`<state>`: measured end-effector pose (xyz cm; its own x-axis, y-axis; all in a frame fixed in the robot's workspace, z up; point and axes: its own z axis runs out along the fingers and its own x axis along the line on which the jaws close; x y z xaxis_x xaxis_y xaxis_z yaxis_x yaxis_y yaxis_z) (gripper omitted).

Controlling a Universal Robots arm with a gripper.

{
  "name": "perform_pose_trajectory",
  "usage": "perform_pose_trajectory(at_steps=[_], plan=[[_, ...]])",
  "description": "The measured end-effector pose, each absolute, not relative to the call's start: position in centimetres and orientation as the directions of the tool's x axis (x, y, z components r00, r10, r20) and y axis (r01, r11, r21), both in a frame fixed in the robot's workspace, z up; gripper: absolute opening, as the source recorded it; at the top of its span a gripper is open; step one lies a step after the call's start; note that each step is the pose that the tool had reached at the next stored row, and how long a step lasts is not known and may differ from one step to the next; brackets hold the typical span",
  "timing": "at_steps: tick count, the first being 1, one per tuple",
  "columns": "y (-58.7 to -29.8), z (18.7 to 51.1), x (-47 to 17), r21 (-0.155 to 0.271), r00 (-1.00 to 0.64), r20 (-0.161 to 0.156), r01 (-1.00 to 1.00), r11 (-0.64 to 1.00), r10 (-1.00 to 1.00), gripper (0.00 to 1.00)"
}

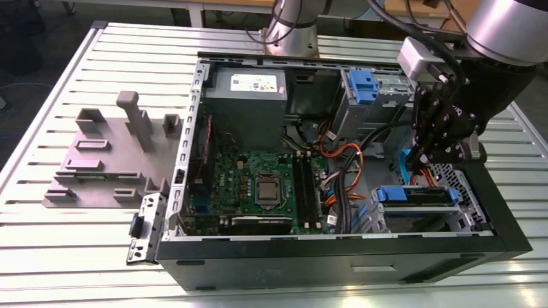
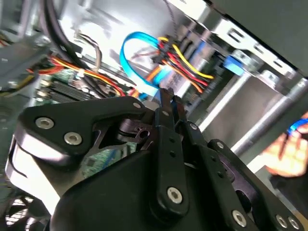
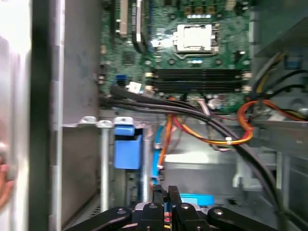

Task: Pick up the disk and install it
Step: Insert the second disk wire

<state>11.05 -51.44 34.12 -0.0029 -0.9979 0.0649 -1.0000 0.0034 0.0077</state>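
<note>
The open computer case (image 1: 184, 192) lies on a slatted table. The disk (image 1: 415, 195) lies in the drive bay at the case's corner on the exterior view's right. Its blue carrier rail and a strip of grey metal show; its label is hidden. My gripper (image 1: 421, 168) hangs inside the case just above that bay, beside a blue data cable (image 2: 129, 48). Both wrist views show its black fingers close together, the gripper (image 2: 167, 98) nearly shut with a narrow gap between them. In the first wrist view the gripper (image 3: 166, 191) is right over the blue cable (image 3: 195, 198).
The motherboard (image 1: 256, 186) fills the case floor, with a grey power-supply box (image 1: 244, 90) behind it. A blue bracket (image 1: 364, 86) sits in the upper bay. Orange and yellow cables (image 1: 342, 160) run close to the gripper. A grey fixture (image 1: 111, 160) stands on the table at the exterior view's left.
</note>
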Motion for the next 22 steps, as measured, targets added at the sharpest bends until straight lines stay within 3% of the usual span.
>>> perform_pose_trajectory(at_steps=[4, 22], plan=[[-51.6, 34.1, 11.0, 0.008, -0.003, -0.003, -1.0, 0.003, -1.0, 0.16], [-53.3, 34.1, 11.0, 0.006, -0.003, -0.006, -1.0, 0.003, -1.0, 0.16]])
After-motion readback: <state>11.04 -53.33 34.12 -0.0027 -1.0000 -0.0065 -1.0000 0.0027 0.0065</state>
